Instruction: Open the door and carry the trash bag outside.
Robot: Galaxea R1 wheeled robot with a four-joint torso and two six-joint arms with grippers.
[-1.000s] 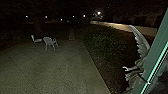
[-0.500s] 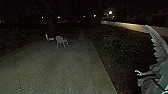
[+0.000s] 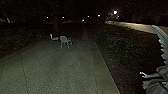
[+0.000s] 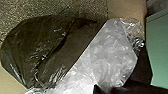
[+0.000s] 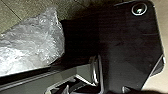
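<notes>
chairs (image 3: 64,40): are standing on paving (image 3: 57,72)
shrubs (image 3: 118,47): are growing right of paving
road (image 3: 135,26): is running behind shrubs
winged figure (image 3: 160,83): is showing right of shrubs

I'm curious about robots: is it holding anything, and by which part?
The trash bag shows close up in the left wrist view, but whether it is gripped, and where, can't be told.

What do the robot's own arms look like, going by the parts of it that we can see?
The right wrist view shows a grey jointed bar with dark edges and a shiny metal ring. Beside it is a wide black plate with a silver-rimmed round fitting. Both belong to the robot; whether either is arm, I can't tell.
</notes>
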